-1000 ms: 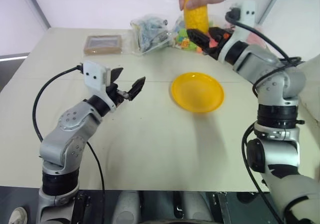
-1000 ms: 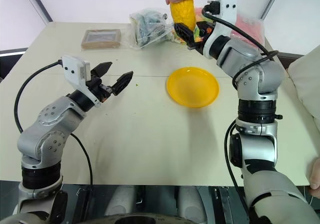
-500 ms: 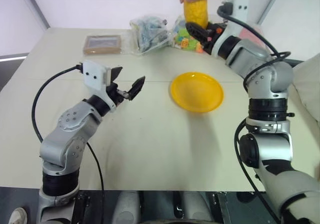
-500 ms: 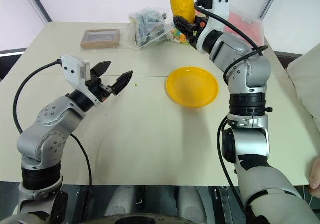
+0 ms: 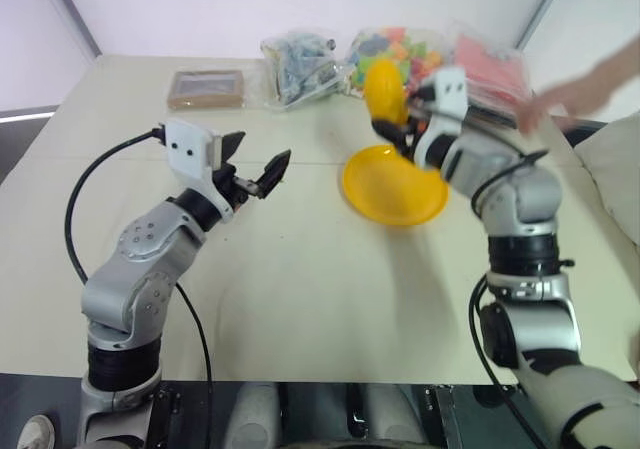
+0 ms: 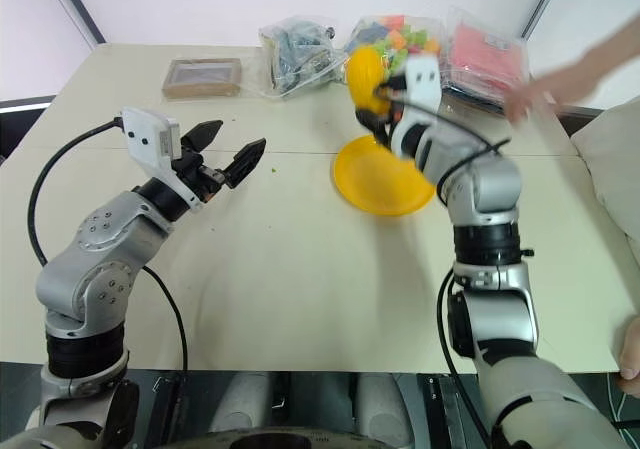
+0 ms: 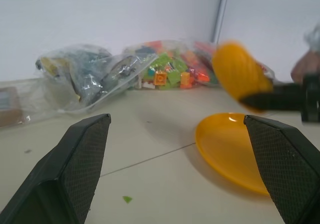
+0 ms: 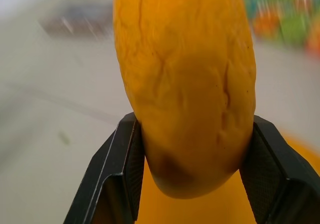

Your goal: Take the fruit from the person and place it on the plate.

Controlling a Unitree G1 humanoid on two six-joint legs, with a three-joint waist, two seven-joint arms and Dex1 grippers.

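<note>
Your left gripper (image 5: 258,173) left of centre, fingers spread, gripping nothing, aimed toward frame centre over bare table (image 5: 300,269). Fruit (image 5: 384,89) upper centre: yellow-orange, elongated oval, wrinkled bumpy skin, standing upright. Your right gripper (image 5: 397,130) clamped on fruit's lower end, both black fingers (image 8: 120,169) pressed against its sides, fruit raised above far edge of yellow plate (image 5: 400,194), arm bent and angled in from right. Person's hand (image 5: 550,104) upper right, blurred, apart from fruit.
</note>
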